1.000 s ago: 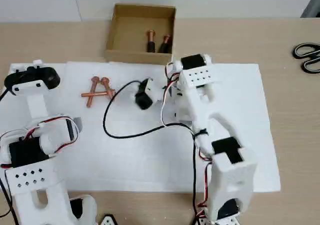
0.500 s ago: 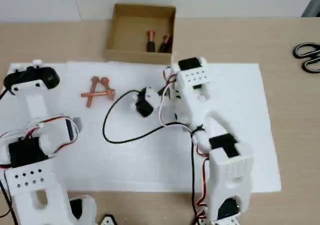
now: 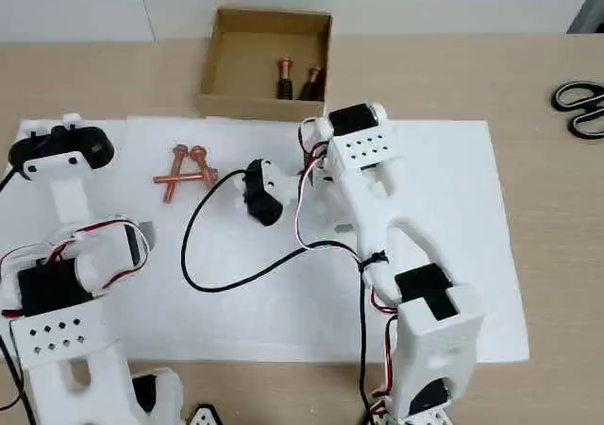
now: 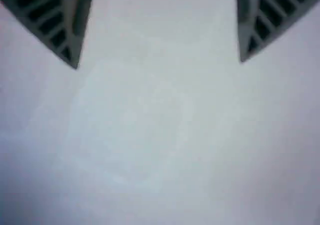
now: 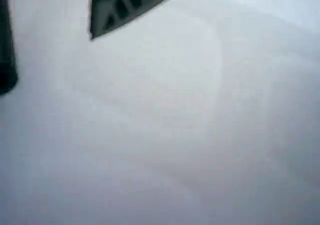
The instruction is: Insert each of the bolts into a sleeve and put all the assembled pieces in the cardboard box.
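**Work surface seen from above.**
A light wooden table (image 3: 453, 76) spans the high view. A large white sheet (image 3: 453, 189) lies flat on it and covers most of its middle and near part, leaving bare wood along the far side and the right. An open cardboard box (image 3: 215, 66) sits on the wood just beyond the sheet's far edge, left of centre. A pair of black-handled scissors (image 3: 583, 107) lies at the right edge, well apart from the sheet. On the sheet, near the box, copper-coloured bolts (image 3: 187, 170) lie crossed, with a looping black cable (image 3: 236, 279) beside them.
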### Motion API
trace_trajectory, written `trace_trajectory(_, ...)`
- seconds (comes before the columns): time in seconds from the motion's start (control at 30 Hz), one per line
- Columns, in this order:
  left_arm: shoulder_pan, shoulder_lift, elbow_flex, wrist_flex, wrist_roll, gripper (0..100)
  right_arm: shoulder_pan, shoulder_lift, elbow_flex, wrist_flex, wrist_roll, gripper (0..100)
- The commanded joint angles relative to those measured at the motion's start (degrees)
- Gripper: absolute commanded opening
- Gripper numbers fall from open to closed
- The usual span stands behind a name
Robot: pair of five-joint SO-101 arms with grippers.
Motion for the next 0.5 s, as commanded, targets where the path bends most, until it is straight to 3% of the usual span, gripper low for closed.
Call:
trace_trajectory(0.0, -0.26, -0.35, -1.80, 0.18, -0.09, 20, 0.84, 0.13, -0.79, -2.51, 2.46, 14.7)
trace_trajectory(0.47, -0.26, -0.35, -0.40, -0.09, -0.09, 20, 4.09, 10.95, -0.79, -8.22, 4.84, 14.7)
